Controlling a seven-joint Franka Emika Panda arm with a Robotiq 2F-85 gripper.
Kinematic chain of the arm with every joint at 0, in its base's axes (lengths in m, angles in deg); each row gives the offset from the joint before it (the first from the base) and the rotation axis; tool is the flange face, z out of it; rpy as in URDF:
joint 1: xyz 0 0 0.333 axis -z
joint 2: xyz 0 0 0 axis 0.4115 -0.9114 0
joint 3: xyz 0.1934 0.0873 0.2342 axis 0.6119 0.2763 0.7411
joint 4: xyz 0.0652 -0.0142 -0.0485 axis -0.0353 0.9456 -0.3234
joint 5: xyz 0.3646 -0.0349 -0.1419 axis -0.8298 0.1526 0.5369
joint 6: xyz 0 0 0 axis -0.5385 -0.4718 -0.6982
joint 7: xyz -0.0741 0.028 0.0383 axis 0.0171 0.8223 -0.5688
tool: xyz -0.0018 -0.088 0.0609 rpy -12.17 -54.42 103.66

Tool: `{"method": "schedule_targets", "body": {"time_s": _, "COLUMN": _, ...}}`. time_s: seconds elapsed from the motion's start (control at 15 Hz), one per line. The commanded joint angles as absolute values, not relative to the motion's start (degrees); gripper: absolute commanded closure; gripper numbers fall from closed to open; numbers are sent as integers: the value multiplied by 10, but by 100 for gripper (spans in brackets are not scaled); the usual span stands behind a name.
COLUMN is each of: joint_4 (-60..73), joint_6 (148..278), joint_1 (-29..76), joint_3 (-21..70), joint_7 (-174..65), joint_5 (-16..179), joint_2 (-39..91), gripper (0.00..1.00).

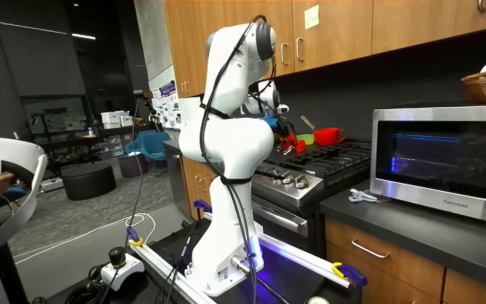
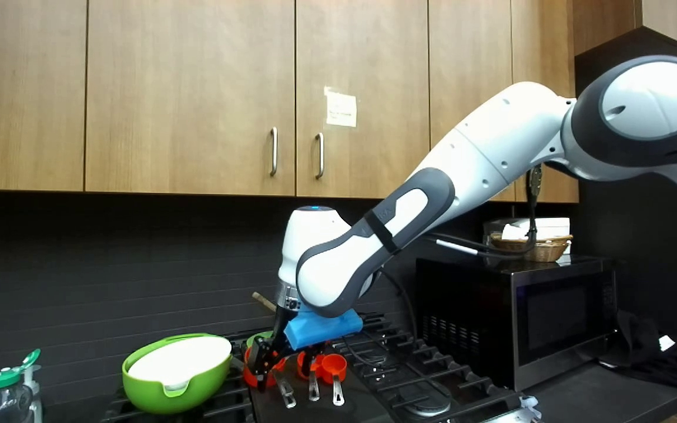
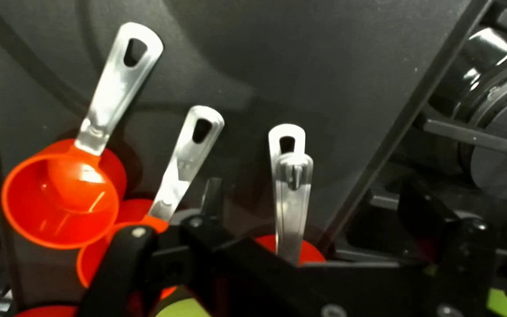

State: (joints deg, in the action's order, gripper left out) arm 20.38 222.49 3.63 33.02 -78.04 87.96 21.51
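Observation:
My gripper is open; in the wrist view its black fingers stand either side of two overlapping metal handles. Contact with them cannot be told. Below these handles a red measuring cup shows, mostly hidden by the gripper. Left of it are a large red measuring cup and a smaller red measuring cup, partly behind the left finger. In an exterior view the gripper is low over the stove among the cups. It is small and partly hidden in an exterior view.
A black flat plate lies over the stove grates. A red pot and a green bowl stand at the back. A green bowl with a white inside stands beside the plate. A microwave and overhead cabinets are near the arm.

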Motion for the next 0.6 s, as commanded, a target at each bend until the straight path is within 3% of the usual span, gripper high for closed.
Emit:
{"method": "schedule_targets", "body": {"time_s": 0.0, "joint_4": 186, "joint_6": 2219, "joint_1": 36, "joint_3": 328, "joint_7": -777, "joint_5": 891, "joint_2": 217, "gripper": 0}}
{"method": "schedule_targets", "body": {"time_s": 0.53, "joint_4": 173, "joint_6": 2217, "joint_1": 38, "joint_3": 323, "joint_7": -776, "joint_5": 889, "joint_2": 197, "gripper": 0}}
